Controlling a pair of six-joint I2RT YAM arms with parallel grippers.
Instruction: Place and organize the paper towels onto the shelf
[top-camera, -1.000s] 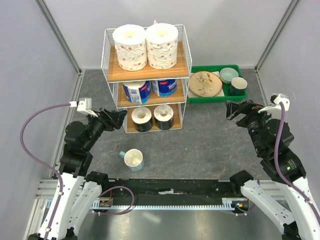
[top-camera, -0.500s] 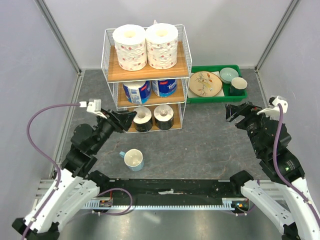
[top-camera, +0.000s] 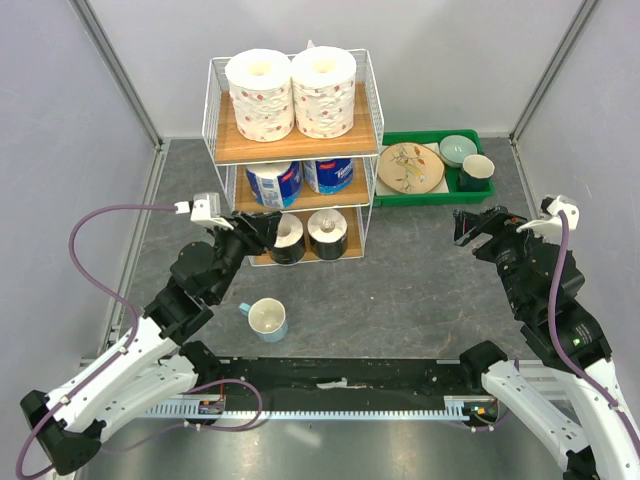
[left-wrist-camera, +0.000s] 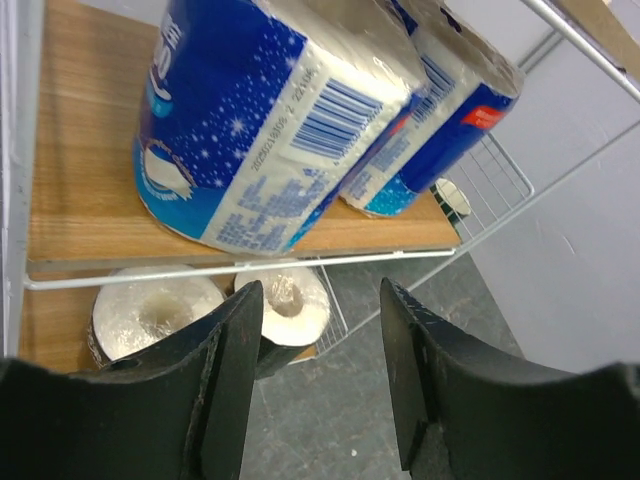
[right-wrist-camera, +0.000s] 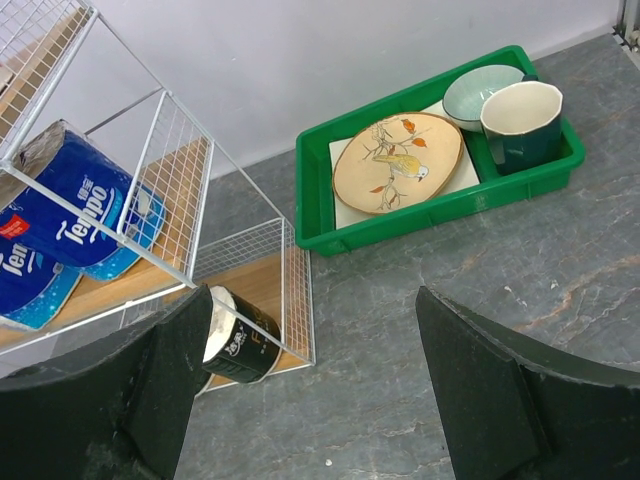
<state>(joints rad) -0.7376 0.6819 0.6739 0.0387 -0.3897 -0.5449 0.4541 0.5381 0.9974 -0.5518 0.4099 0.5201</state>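
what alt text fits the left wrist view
Two blue-wrapped paper towel rolls sit on one tier of the wire shelf, with two smaller rolls on the tier below. The open left hand frames the bottom edge.

Shelf wire (left-wrist-camera: 300, 262): white-coated metal, smooth
Shelf boards (left-wrist-camera: 80, 150): light wood grain, matt
Blue-wrapped rolls (left-wrist-camera: 270, 130), just beyond left jaws: glossy printed plastic film
Speckled rolls (top-camera: 260, 95): soft matt paper
Tray (right-wrist-camera: 440, 215): glossy green plastic
Desk (right-wrist-camera: 500, 330): grey, stone-like, matt
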